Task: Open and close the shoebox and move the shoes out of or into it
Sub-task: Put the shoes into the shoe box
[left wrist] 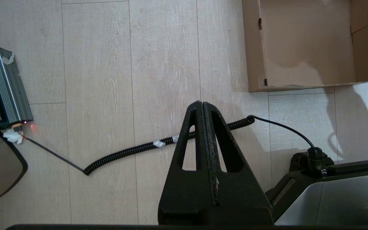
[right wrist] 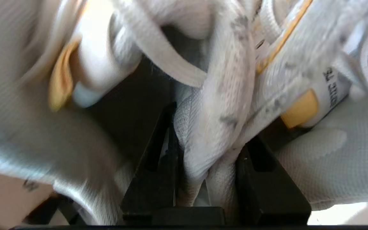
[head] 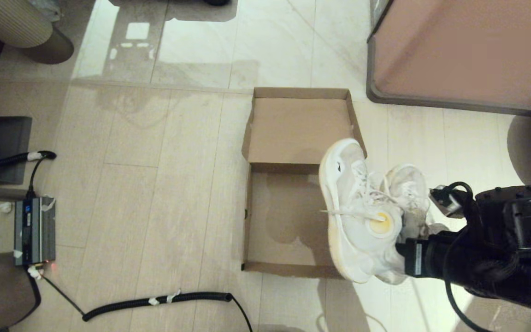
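Carrying both shoes point(head: 362, 216) in my right claw point(right wrist: 208, 179), I judge the job now is to get them over the open box point(head: 293, 133) and set them down inside. To do it well I should keep the pinch firm, bring the pair fully past the near right wall so no sole catches the cardboard, and lower before letting go. My fingers point(right wrist: 158, 166) stand a little apart, clamped on bunched white fabric of the shoes' upper edges; the shoes fill the wrist view. From the head view the pair hangs off the claw's front, the larger-looking shoe overlapping the box's right side, the other just outside it. The box lies on the floor point(head: 164, 184) with its lid flat open on the far side, nothing in it. My left claw point(left wrist: 203, 108) is parked and pressed closed above the floor, by a coiled cable point(left wrist: 139, 148).
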### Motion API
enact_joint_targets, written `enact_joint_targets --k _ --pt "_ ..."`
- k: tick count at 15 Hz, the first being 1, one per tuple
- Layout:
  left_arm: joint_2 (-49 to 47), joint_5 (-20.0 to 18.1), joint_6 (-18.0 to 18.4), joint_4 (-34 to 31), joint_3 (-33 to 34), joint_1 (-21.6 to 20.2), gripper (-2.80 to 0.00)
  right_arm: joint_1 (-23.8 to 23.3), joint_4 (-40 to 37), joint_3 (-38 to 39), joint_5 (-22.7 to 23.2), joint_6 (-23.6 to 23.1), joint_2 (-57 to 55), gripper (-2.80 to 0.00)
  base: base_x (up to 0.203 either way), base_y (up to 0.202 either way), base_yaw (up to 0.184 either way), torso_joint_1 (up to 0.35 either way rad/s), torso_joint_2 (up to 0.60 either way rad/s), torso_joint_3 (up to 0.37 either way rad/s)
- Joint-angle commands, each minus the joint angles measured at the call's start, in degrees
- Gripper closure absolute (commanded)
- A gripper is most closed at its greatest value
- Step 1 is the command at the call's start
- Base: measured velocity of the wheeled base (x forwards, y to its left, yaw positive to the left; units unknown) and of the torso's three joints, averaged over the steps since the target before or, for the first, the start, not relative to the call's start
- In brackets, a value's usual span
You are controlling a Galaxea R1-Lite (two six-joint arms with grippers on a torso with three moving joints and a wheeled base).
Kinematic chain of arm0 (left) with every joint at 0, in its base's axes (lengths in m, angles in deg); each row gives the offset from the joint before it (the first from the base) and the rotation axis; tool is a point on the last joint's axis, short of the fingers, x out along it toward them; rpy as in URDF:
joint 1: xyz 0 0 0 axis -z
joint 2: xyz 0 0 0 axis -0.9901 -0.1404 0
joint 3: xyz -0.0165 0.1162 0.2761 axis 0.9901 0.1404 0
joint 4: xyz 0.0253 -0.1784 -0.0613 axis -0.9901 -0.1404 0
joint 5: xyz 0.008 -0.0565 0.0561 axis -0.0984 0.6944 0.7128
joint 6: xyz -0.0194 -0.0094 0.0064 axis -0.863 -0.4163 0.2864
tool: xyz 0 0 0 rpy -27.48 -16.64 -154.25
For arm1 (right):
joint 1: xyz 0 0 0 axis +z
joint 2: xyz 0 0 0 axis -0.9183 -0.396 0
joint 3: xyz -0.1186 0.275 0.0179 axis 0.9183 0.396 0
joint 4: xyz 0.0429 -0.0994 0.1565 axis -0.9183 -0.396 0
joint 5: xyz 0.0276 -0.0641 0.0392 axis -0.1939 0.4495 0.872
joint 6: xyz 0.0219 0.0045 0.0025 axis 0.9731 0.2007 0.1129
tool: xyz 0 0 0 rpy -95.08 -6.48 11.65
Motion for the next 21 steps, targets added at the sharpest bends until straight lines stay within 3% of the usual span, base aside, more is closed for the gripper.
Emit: enact_joint_targets --k 1,3,6,16,21 --pt "-0.01 0.02 0.02 -0.02 0.00 0.00 0.00 9.50 4.43 0.05 -3.14 0.80 -5.25 0.00 0.000 0.000 0.000 0.000 0.00 0.000" --pt "0.01 -0.07 0.02 -0.02 0.00 0.00 0.00 12.52 8.02 -0.59 -4.50 1.15 -10.36 0.00 0.000 0.000 0.000 0.000 0.00 0.000" --pt "0.01 0.02 -0.05 -0.02 0.00 0.00 0.00 13.33 10.39 -5.05 -5.57 2.64 -17.26 0.00 0.000 0.000 0.000 0.000 0.00 0.000" --pt "0.00 0.02 0.02 -0.02 0.00 0.00 0.00 10.72 13.78 -14.31 -6.94 2.53 -32.43 0.00 0.000 0.000 0.000 0.000 0.00 0.000" --pt "-0.01 0.02 0.02 -0.02 0.00 0.00 0.00 9.88 14.21 -21.55 -13.58 1.77 -40.56 0.00 0.000 0.000 0.000 0.000 0.00 0.000"
